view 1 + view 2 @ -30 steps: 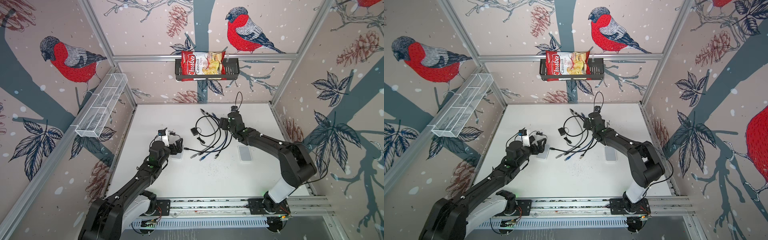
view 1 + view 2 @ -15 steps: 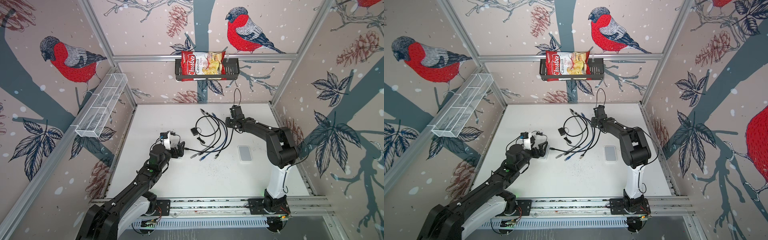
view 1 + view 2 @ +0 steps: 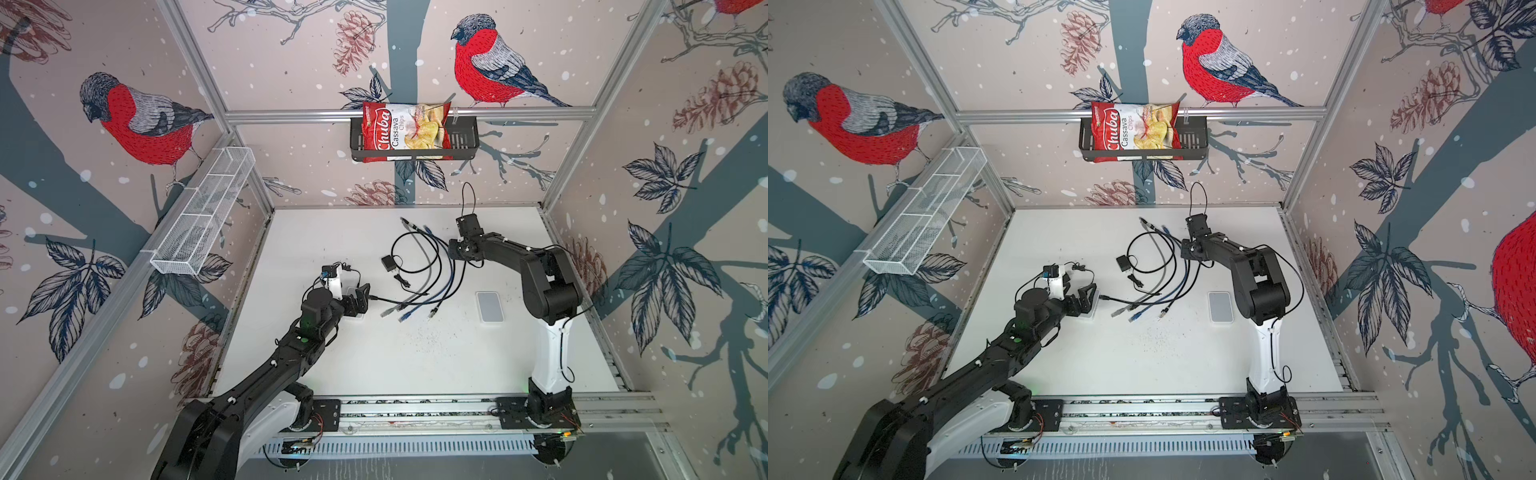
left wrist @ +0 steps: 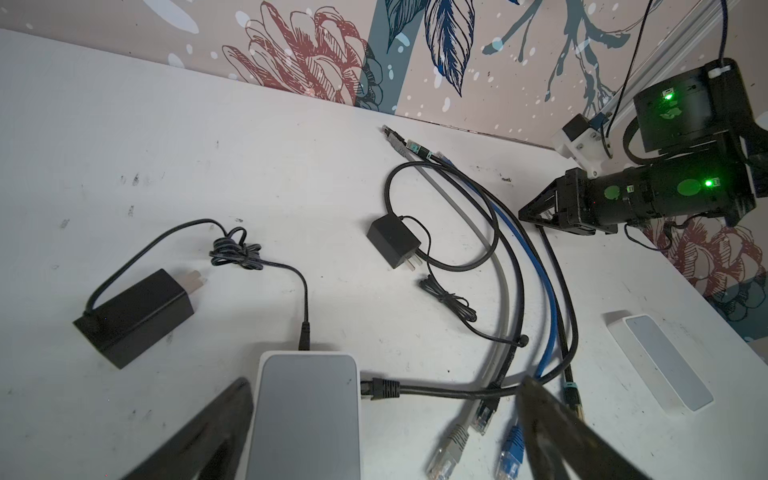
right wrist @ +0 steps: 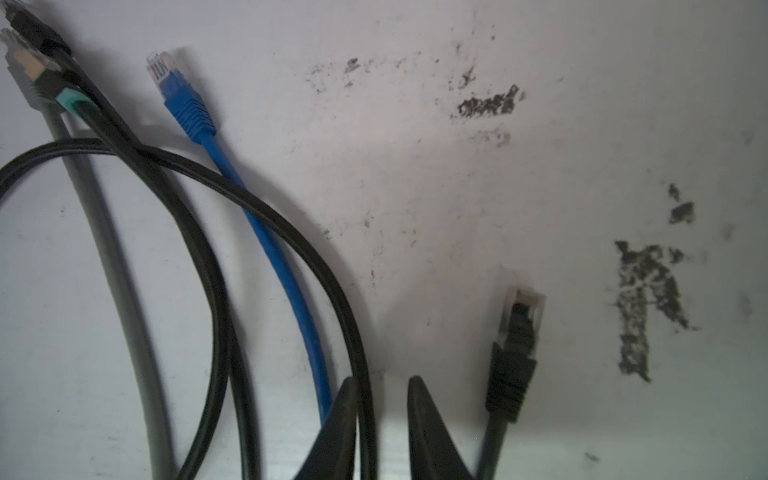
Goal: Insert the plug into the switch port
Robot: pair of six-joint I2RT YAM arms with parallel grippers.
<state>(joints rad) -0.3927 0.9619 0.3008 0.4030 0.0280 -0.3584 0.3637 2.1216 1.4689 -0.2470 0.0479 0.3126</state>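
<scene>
A white switch [image 4: 307, 415] lies under my left gripper [image 4: 386, 384], whose fingers stand wide open on either side of it. A black plug [image 4: 376, 388] sits in the port on the switch's side; its cable runs off toward the cable bundle. In both top views the left gripper [image 3: 362, 300] [image 3: 1088, 297] hovers over the switch [image 3: 358, 316] at left centre. My right gripper [image 5: 383, 381] is low over the far cables [image 3: 451, 249], its fingers a narrow gap apart. A black cable lies in that gap against one finger. A loose black plug [image 5: 517, 332] lies beside it.
A second white switch [image 3: 490, 306] lies right of centre. Loose grey, blue and black plugs [image 3: 399, 311] fan out beside the left gripper. Two black power adapters [image 4: 133, 316] [image 4: 395, 241] rest on the table. A chips basket [image 3: 465, 141] and a wire basket [image 3: 203, 216] hang on the walls.
The right gripper's fingers have closed from wide to a narrow gap and its elbow has folded back and up. The left gripper has barely moved, still wide open.
</scene>
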